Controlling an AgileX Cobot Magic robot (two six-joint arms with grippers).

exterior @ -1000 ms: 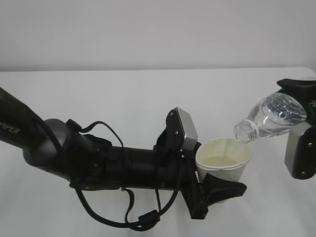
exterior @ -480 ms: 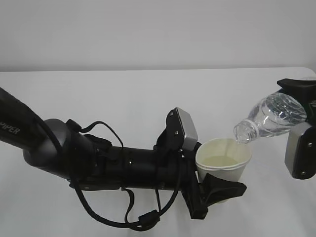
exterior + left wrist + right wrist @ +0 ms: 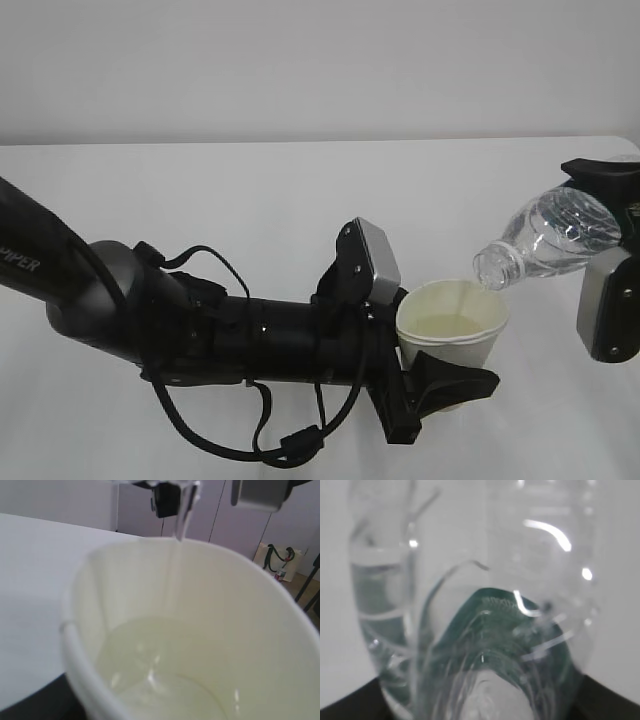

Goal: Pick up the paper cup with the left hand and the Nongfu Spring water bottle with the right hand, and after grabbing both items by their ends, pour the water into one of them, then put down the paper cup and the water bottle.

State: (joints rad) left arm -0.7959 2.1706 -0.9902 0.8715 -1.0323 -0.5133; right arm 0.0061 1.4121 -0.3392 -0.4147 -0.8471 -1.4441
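In the exterior view almost nothing has shifted over the last second — the left hand [image 3: 440,385], reaching in from the lower left of the frame, still pinches the paper cup [image 3: 452,328] low on its body just right of centre, and the right hand [image 3: 605,245] at the right edge still holds the Nongfu Spring water bottle [image 3: 550,238] by its base, tipped with the neck slanting down-left so the open mouth sits just above the cup's far rim. The bottle's angle and the cup's place match the earlier frames, so the pour looks to be in a steady hold rather than starting or ending; the table [image 3: 250,200] under both is white. In the left wrist view the cup [image 3: 190,630] fills the frame, a thin stream of water [image 3: 176,565] drops from the top centre down the inner wall into a pool below, and a dark finger shows at the lower left corner below the rim. In the right wrist view the bottle [image 3: 485,605] fills the frame, water lying along its left side and the green label showing through near the bottom centre — some is still left inside. My reading: pouring continues, the cup is more than half full, and setting both down has yet to come.
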